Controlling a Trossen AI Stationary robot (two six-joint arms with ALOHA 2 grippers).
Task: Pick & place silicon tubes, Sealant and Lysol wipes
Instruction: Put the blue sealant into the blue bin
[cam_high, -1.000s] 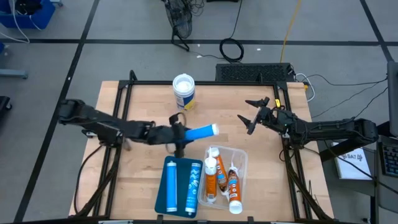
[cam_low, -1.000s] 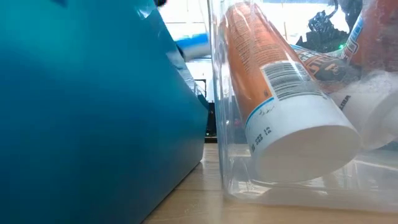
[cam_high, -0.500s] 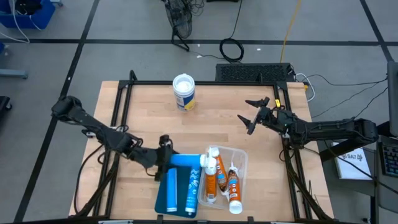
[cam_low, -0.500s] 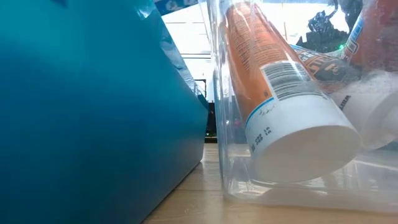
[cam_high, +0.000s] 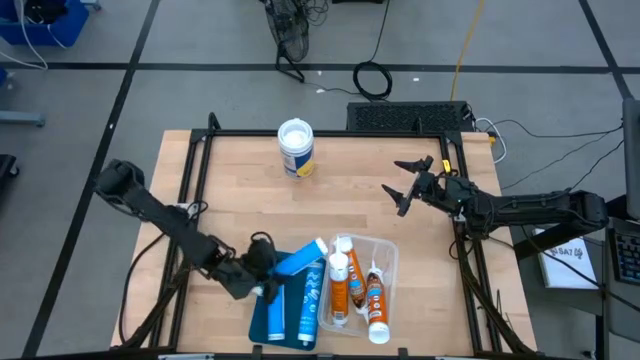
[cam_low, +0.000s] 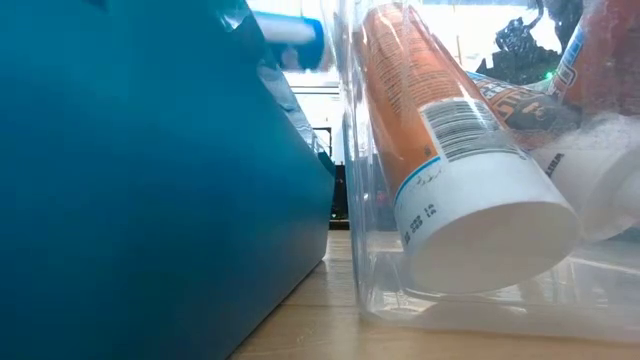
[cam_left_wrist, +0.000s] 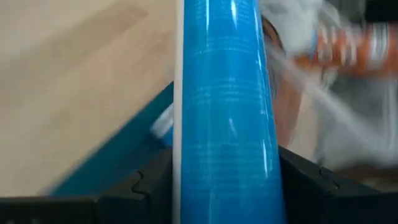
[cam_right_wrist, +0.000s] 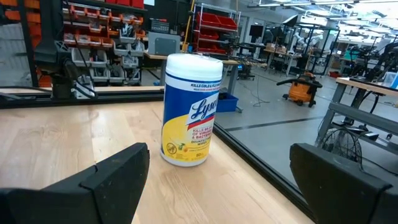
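Observation:
My left gripper is shut on a blue tube over the far end of the blue tray, where two blue tubes lie side by side. The held tube's free end shows above the tray's wall in the low view. Next to the tray, a clear container holds several orange and white tubes. The Lysol wipes stand upright on their base at the far middle of the table, also in the right wrist view. My right gripper waits open at the table's right. My left gripper pinches the blue tube between its two fingers, one on each side of the round body, near one end. The fingers come slanting down from the table's left, and the tube runs on ahead of them. It is lifted clear, above the tray.
Bare wood lies between the wipes and the two containers. A black frame borders the table. A keyboard-like black pad and cables lie past the far edge.
My left gripper has carried the blue tube from the middle of the table toward the near edge and a little left, to above the blue tray's far end. It has rolled on the way, and the tube now slants toward the far right.

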